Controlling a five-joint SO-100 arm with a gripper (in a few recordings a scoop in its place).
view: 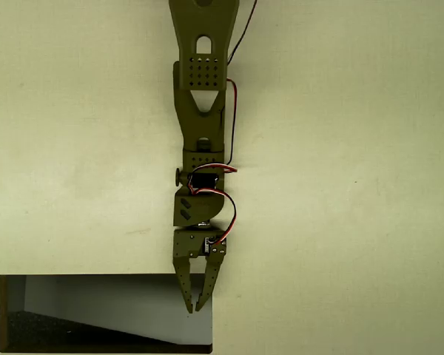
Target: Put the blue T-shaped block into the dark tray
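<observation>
tool (195, 305) over dark tray (103, 278) — right end (fingertips close together)

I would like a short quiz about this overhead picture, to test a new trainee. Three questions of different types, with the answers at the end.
1. True or false: in the overhead view the gripper has its fingertips above the dark tray.
2. Multiple choice: where in the picture does the tray lie? A) top right B) bottom left C) centre
3. Short answer: how do the fingers stand, spread wide or nearly together?

Key:
1. True; the tips overlap the tray's right end, just past its upper rim.
2. B
3. Nearly together, with a narrow gap at the tips; nothing is seen between them.
</observation>
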